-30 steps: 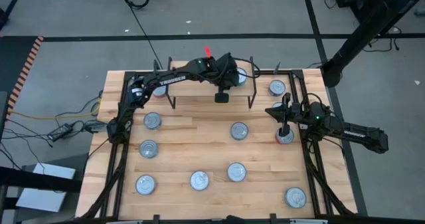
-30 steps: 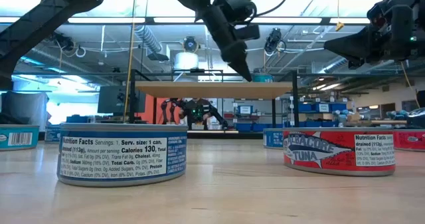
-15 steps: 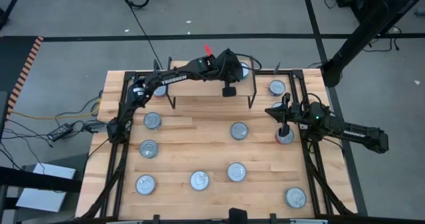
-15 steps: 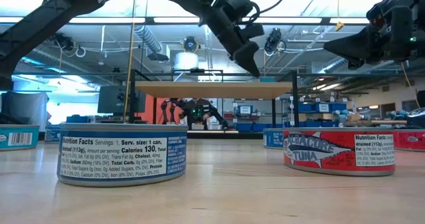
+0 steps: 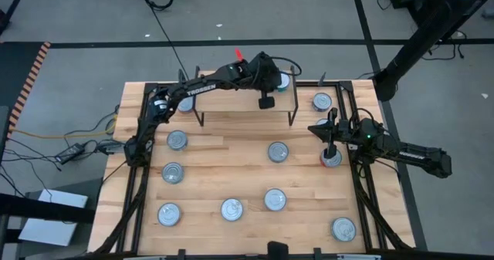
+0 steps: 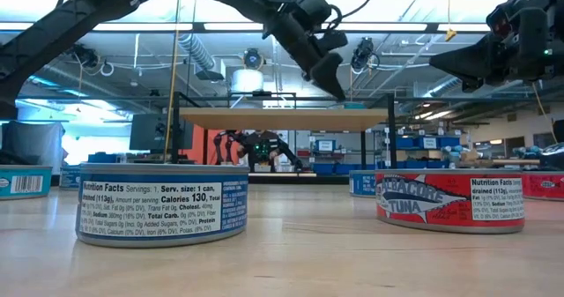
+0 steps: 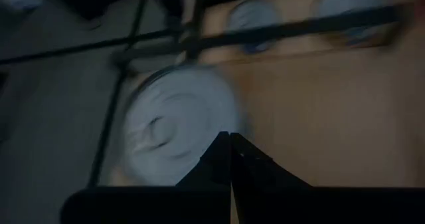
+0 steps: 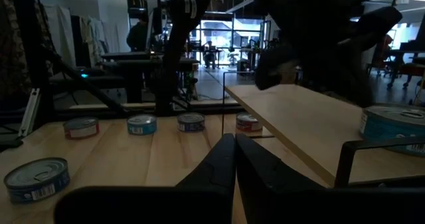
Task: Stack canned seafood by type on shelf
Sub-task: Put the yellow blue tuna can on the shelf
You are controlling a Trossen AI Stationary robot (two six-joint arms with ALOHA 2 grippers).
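Observation:
The shelf [image 5: 231,98] stands on thin black legs at the table's far middle. One teal tin of canned seafood [image 5: 283,81] stands on the plank's far right corner [image 8: 392,124]. My left gripper [image 5: 266,102] hovers shut and empty a little above the plank [image 6: 282,118], slanting down, just left and near of that tin [image 7: 176,117]. Several more tins stand on the tabletop, among them a blue one [image 6: 163,204] and a red one [image 6: 449,200]. My right gripper [image 5: 320,128] waits shut and level at the table's right, above a red tin [image 5: 330,160].
Loose tins stand spread over the table: [image 5: 177,140], [image 5: 278,151], [image 5: 231,209], [image 5: 343,229]. Two more [image 5: 322,102] stand right of the shelf. Black frame rails run along both table sides. The plank's left and middle lie bare.
My left gripper has risen a little over the shelf and gone toward the table's far right, closer to the teal tin. Its fingers have tipped up toward level. It has stayed shut and empty.

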